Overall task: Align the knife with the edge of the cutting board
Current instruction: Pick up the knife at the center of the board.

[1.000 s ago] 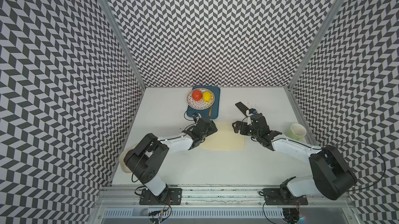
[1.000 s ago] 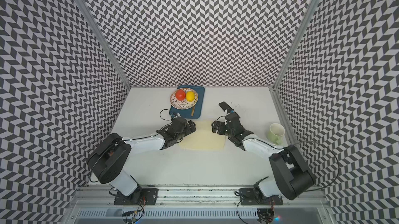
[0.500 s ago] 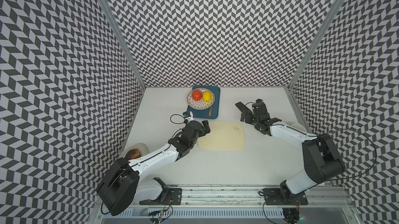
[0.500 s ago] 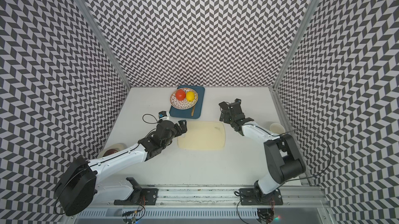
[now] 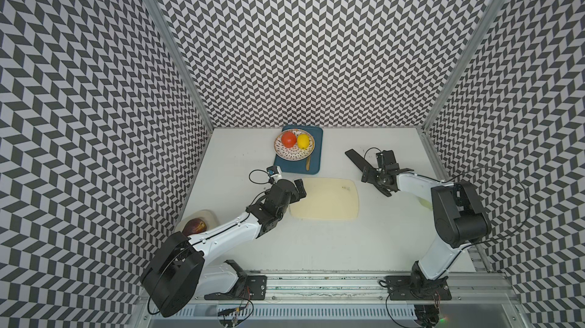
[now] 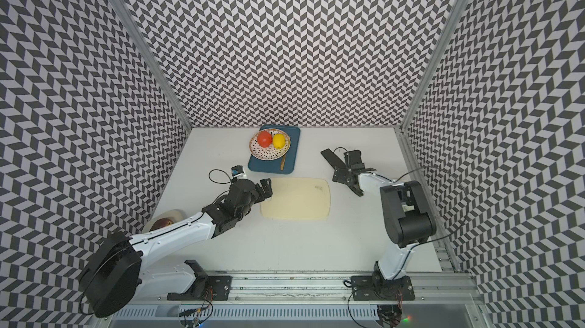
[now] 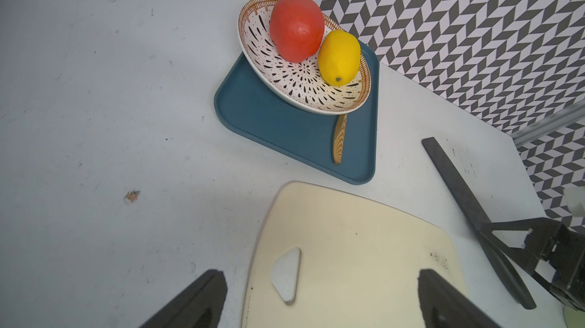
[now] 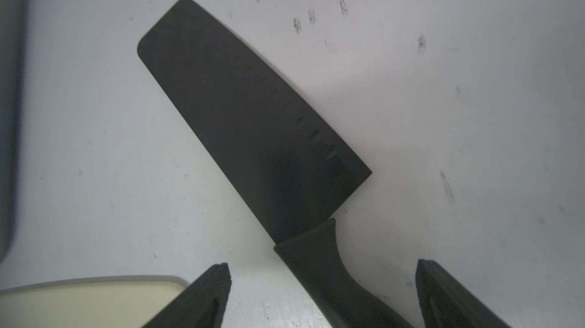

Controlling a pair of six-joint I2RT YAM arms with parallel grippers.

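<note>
Now the right jaws have left the end of the cutting board (image 5: pixel 326 198) and hang open astride the handle of the knife (image 8: pixel 253 120); grasp pending, handle centred between them. Left jaws are open at the board's holed end. The knife lies flat on the surface off the board's far right corner, long axis diagonal to the board's edges, blade pointing back-left toward the blue tray (image 5: pixel 294 165).

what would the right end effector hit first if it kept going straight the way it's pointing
Most likely the knife: the open right end effector straddles its handle, with the blade just ahead. Depth is unclear.
</note>
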